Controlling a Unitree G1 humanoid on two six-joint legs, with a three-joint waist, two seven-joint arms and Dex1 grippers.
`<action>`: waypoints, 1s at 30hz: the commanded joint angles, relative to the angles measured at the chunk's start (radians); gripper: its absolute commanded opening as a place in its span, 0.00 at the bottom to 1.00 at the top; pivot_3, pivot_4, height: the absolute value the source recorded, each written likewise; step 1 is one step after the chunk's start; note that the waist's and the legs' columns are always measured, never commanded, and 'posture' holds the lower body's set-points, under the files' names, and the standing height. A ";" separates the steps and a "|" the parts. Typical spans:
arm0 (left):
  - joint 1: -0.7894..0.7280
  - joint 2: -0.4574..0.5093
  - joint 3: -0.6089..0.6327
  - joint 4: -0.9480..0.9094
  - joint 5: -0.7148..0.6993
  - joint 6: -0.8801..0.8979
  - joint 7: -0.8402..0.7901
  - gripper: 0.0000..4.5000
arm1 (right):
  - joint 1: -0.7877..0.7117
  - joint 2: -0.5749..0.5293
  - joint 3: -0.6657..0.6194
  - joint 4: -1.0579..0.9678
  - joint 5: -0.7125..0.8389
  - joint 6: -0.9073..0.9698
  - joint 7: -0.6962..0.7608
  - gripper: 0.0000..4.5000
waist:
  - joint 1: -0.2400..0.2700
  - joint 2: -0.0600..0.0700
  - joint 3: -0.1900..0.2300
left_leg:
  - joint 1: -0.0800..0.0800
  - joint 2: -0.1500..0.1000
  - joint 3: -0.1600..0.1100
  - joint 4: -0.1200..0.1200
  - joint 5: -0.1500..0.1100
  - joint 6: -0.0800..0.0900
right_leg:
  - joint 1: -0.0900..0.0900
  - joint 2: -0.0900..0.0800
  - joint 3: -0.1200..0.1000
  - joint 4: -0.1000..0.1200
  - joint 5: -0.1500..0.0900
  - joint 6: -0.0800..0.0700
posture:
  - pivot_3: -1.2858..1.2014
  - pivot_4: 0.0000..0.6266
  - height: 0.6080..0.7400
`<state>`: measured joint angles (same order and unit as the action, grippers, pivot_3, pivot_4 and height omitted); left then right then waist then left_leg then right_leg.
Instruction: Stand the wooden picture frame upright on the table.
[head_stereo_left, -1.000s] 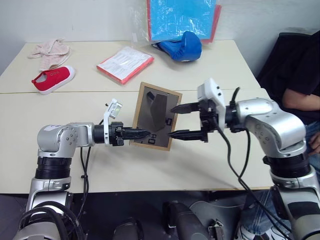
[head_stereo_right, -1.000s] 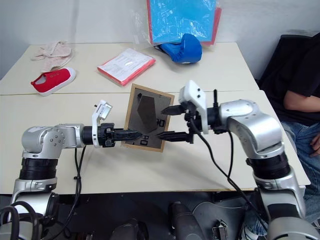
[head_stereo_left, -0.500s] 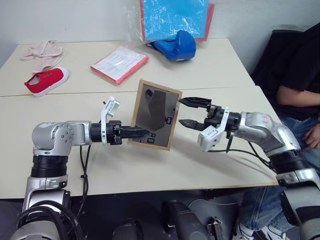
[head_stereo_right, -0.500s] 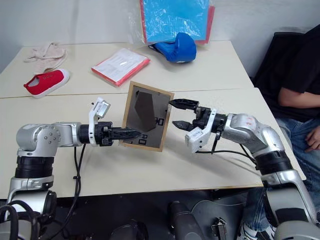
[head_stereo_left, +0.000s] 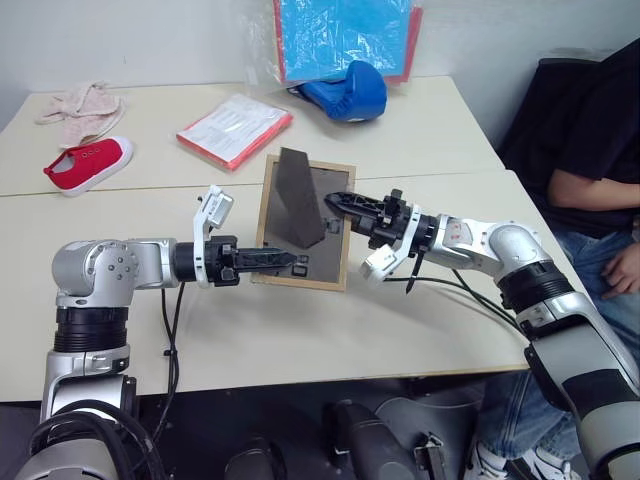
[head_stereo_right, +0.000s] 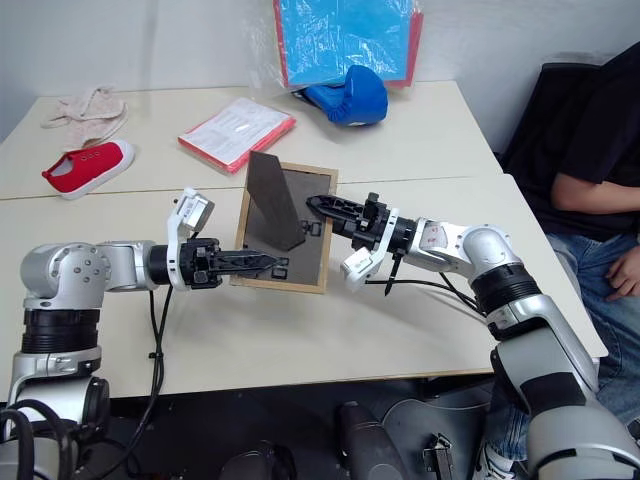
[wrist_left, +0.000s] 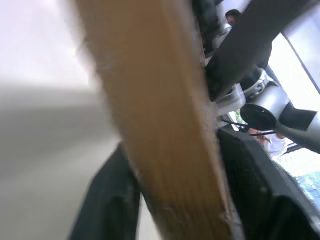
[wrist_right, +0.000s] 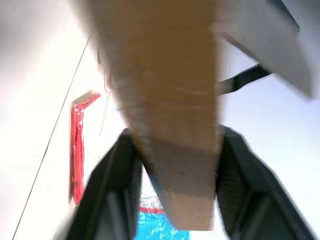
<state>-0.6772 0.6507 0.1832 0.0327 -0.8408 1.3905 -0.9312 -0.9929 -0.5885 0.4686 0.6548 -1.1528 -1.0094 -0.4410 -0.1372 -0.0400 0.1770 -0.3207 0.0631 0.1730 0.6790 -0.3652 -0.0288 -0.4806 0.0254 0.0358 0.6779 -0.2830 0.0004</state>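
The wooden picture frame is held above the table, between the two grippers, with its dark back board and fold-out stand turned toward the head camera. The stand is swung out from the board and rises above the frame's top edge.

The left gripper reaches in from the frame's left side, its two black fingers lying along the lower left part of the frame. In the left wrist view the light-wood edge runs between the two fingers, one on each side of it; the fingers straddle the edge, but how firmly they press cannot be told, since a little gap seems to show on one side.

The right gripper comes in from the frame's right side, near the upper right corner. Its fingers are drawn close together with the frame's edge between them. In the right wrist view the wooden edge sits squarely between the two fingers, which close against it on both sides, so the right gripper is pinching the frame.

Beyond the fingertips, on the far half of the table, lie a red-edged white booklet, a blue boxing glove and a red shoe.
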 joint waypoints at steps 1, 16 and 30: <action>0.043 0.075 0.111 -0.105 -0.053 0.024 0.024 0.79 | -0.061 -0.023 0.002 0.001 0.033 -0.029 -0.044 0.28 | -0.007 0.000 0.000 | 0.000 0.000 0.000 -0.001 0.000 0.000 | 0.000 0.000 0.000 0.000 0.000 0.000 | 0.52 0.24 1.00; 0.559 0.217 0.598 -0.597 -0.150 -0.146 0.090 1.00 | 0.125 0.132 -0.098 -0.271 1.729 1.024 1.423 0.28 | 0.009 -0.003 0.002 | 0.003 0.001 -0.008 0.000 0.001 -0.001 | 0.006 0.000 -0.003 -0.001 -0.001 -0.001 | 0.52 0.24 1.00; 0.556 0.234 0.463 -0.554 -0.134 -0.344 0.135 1.00 | 0.197 0.217 -0.164 -0.265 1.664 1.541 1.460 0.43 | 0.027 -0.004 0.001 | -0.003 0.001 -0.007 0.000 -0.001 0.001 | 0.001 0.000 -0.004 -0.005 0.000 0.000 | 0.52 0.24 1.00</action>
<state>-0.1113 0.8679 0.6436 -0.5311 -0.9613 1.0683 -0.8003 -0.8004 -0.3781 0.3180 0.3909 0.5336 0.5136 1.0200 -0.1104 -0.0437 0.1782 -0.3233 0.0637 0.1662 0.6786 -0.3659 -0.0281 -0.4793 0.0256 0.0322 0.6733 -0.2829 0.0001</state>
